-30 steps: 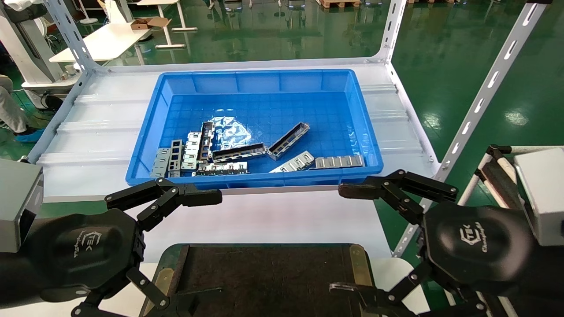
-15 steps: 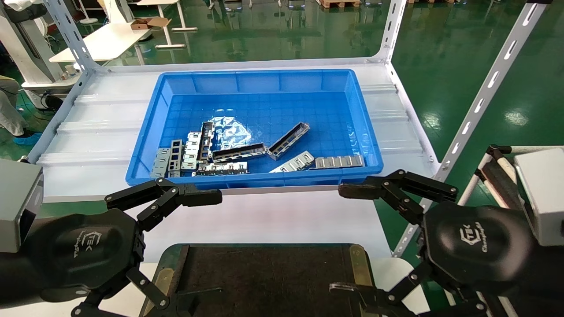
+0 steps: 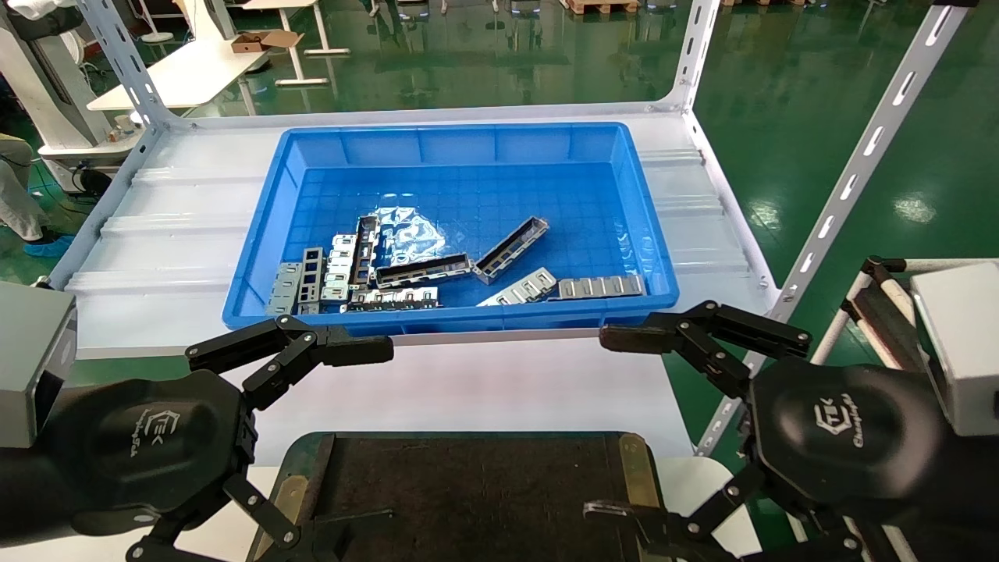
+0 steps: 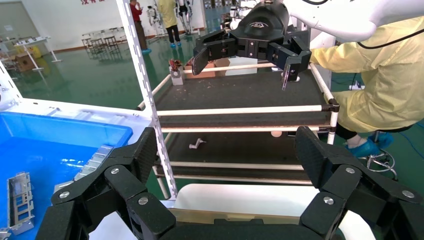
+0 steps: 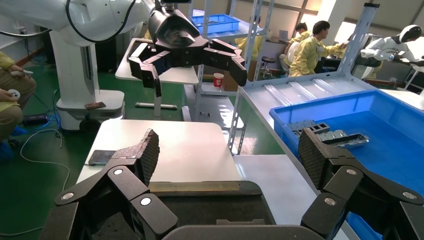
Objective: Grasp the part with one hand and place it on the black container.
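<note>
The part (image 3: 511, 248), a light-grey channel with cut-outs, lies tilted on the floor of the blue bin (image 3: 257, 257), right of the middle; it also shows in the left wrist view (image 4: 20, 200). The black container (image 3: 468, 492) sits at the near edge between my two grippers, and shows in the right wrist view (image 5: 210, 205). My left gripper (image 3: 359, 441) is open and empty at the container's left end. My right gripper (image 3: 620, 427) is open and empty at its right end. Both hover in front of the bin, apart from the part.
The bin also holds a darker channel (image 3: 424, 270), flat silvery strips (image 3: 601, 286) and a crumpled plastic bag (image 3: 410, 230). White slotted shelf posts (image 3: 851, 179) stand at the right. A cart with dark shelves (image 4: 240, 100) is to the right.
</note>
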Motion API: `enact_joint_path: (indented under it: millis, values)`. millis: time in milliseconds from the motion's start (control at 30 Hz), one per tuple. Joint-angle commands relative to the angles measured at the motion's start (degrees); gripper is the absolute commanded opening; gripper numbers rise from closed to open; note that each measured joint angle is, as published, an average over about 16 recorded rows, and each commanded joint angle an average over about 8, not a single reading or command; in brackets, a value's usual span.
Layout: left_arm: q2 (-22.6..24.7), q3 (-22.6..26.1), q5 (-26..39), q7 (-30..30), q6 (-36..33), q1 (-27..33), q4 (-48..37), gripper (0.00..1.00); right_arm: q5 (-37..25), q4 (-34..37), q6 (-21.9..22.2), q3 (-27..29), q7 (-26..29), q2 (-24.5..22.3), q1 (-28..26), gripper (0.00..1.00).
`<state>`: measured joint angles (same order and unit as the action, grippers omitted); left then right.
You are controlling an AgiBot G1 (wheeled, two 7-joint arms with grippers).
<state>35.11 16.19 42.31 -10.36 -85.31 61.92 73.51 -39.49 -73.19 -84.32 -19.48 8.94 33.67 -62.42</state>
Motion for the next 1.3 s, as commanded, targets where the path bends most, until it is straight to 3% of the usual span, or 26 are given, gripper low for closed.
enact_joint_path:
  millis: [33,333,667,967,1300]
  values:
    - [-0.1,0.0,0.1,0.1,0.0,0.0,0.0,1.0,0.0,0.0,0.0,0.0,0.0,0.0,0.0,1.0]
    - [1.1,0.4,3.2,1.6,2.7,1.2,0.1,1.0,0.0,0.0,0.0,0.0,0.0,0.0,0.0,1.0]
    - [6.4,2.7,11.1,2.3,11.8,3.9,-1.9,1.0,0.0,0.0,0.0,0.0,0.0,0.0,0.0,1.0]
    - [14.3,6.1,18.6,1.3,20.1,9.1,-8.2,1.0,0.0,0.0,0.0,0.0,0.0,0.0,0.0,1.0]
    - [26.5,10.3,26.2,3.9,27.4,17.7,-24.3,1.0,0.0,0.0,0.0,-0.1,0.0,0.0,0.0,1.0]
